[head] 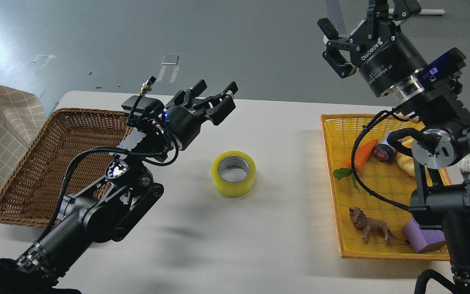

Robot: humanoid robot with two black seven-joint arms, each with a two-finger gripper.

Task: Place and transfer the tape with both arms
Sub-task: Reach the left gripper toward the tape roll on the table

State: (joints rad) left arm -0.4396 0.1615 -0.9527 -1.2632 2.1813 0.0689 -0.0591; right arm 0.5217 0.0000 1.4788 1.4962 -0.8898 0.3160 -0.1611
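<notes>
Tape (233,174) lay flat mid-desk (259,245), core upward, ungrasped — likely staged between both arms. Left pincer (214,100) hovered near it, fingers parted; right pincer (365,20) stood high, also spread.

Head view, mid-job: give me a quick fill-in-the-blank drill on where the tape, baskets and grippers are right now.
1. The tape lies flat on the white ____, touching neither gripper.
2. The left gripper is ____, its fingers spread, up and left of the tape.
3. The toy lion stands in the ____ basket.
4. The brown wicker basket lies on the robot's ____ side.

Missing words: table; open; yellow; left
</notes>
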